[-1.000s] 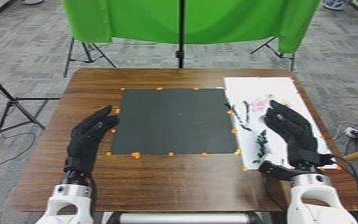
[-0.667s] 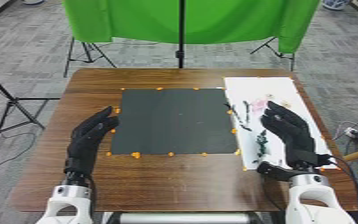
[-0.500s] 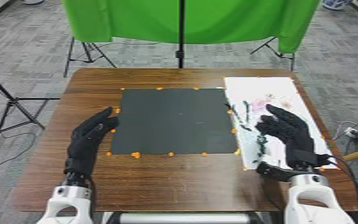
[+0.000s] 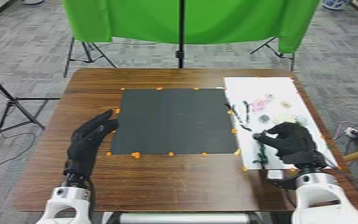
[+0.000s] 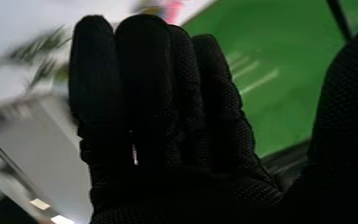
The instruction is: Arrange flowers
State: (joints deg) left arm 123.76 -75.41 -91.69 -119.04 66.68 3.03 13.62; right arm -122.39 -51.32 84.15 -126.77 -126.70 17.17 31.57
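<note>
Over the near part of the white sheet (image 4: 255, 85) is my right hand (image 4: 293, 142), beside a green leafy stem (image 4: 262, 155). In the right wrist view my right hand (image 5: 149, 110) has bent fingers and holds nothing. A pink flower (image 4: 260, 104) and pale blooms (image 4: 286, 104) lie farther up the sheet, with dark stems (image 4: 238, 115) near its left edge. The dark grey board (image 4: 175, 120) lies bare beside the sheet. Left of that board, my left hand (image 4: 90, 134) is open, fingers pointing forward. Blurred green leaves (image 5: 40, 50) appear past my right hand's fingers.
Orange bits (image 4: 136, 155) line the board's edges. Brown wood (image 4: 184, 185) of the table borders the board. A green cloth (image 4: 193, 25) hangs on a stand beyond the table, and a tripod (image 4: 14, 102) stands off to the left.
My right hand has drawn back toward the near end of the sheet and turned, uncovering more blooms and a small dark round thing. The left hand stays where it was.
</note>
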